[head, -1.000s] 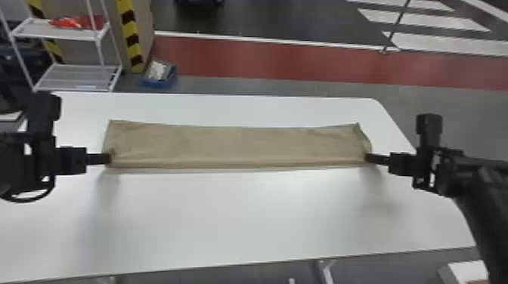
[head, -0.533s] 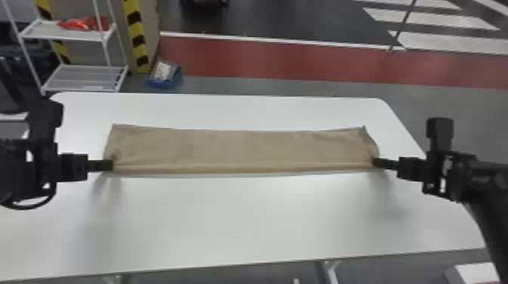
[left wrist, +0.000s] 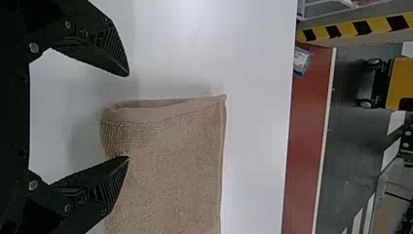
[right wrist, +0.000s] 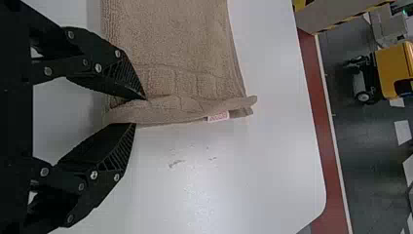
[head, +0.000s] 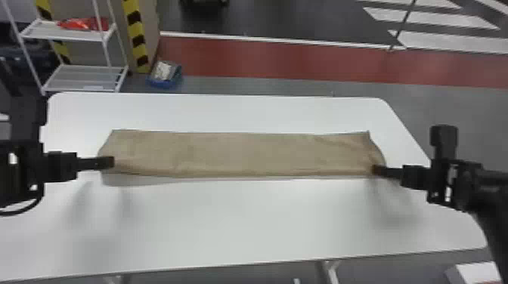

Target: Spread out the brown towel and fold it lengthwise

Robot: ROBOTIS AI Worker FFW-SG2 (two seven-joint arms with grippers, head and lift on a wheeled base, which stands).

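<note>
Brown towel (head: 242, 155) is laid out as a long narrow strip across the middle of the frame in the head view, on the white desk (head: 242, 219), long sides running left to right. Stacked layers can be seen at the end in the left wrist view, so spread and lengthwise fold are both judged essentially done.

Left pincer (left wrist: 127, 116) is released: fingers set wide apart at the strip's left end, nothing gripped, one tip over the fabric. Right pincer (right wrist: 139, 111) is placed at the lower right corner of the strip in the head view. Its fingers are parted by a narrower gap, with the towel edge between the tips; a firm hold is not indicated, light contact can't be ruled out.

What's left, as judged: right pincer to be opened fully and eased off, then both arms to be backed out. Right end isn't finished neatly: edge is curled up into a ridge near the small label (right wrist: 217, 116), layers a bit offset. A touch of flattening may be wanted there. Main risk: fabric snagged on a right tip during pull-away, fold dragged open at that corner.
</note>
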